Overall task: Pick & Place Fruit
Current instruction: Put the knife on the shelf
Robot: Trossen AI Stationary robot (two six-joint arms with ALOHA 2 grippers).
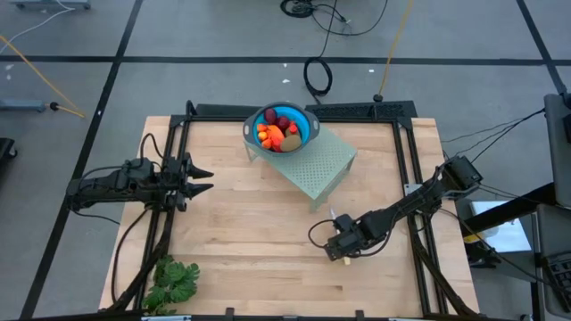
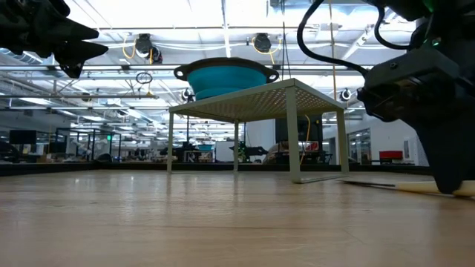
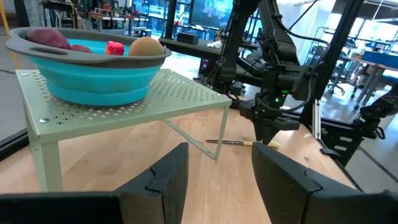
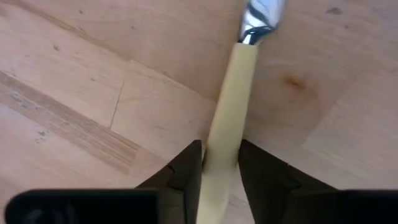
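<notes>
Wooden table (image 1: 268,241), one green perforated stand (image 1: 312,160) at far centre. On stand, one blue bowl (image 1: 303,134) holding fruit (image 1: 278,134). Right gripper (image 4: 219,163) low at right, pinching knife (image 4: 233,99) handle. Left gripper (image 3: 219,174) spread, empty, at left. One leafy bunch (image 1: 171,281) near left.
</notes>
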